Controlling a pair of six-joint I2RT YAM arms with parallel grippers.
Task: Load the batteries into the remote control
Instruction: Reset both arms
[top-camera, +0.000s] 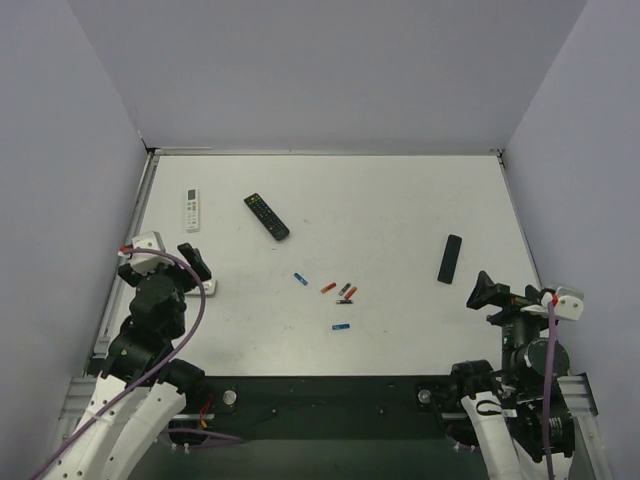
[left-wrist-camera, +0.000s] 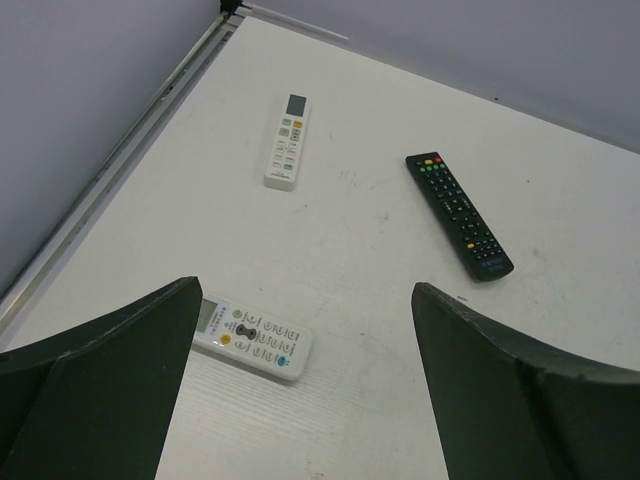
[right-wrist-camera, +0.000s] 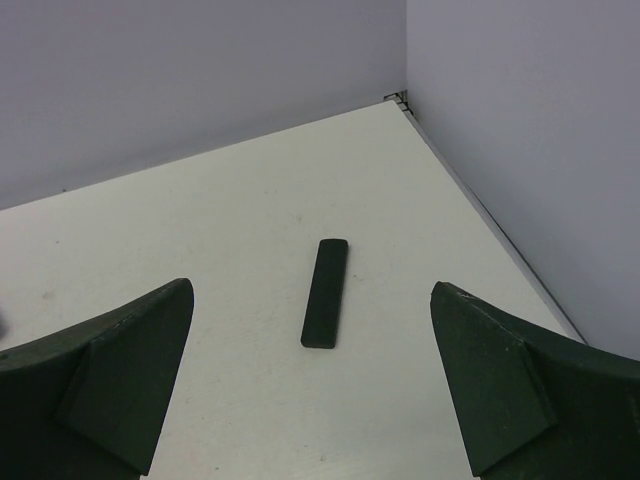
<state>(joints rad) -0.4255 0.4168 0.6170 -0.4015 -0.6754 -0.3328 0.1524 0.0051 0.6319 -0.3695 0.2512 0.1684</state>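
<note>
Top external view: left claw (top-camera: 196, 262) and right claw (top-camera: 480, 290) gape empty; remote control (top-camera: 450, 259) lies near the right one, batteries (top-camera: 328, 287) scattered across the worktop (top-camera: 400, 210).

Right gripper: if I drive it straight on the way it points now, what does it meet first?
The right gripper, jaws open, points level toward the back wall, well above the remote control, with nothing showing in between. It would likely meet that wall first, though depth is unclear.
</note>
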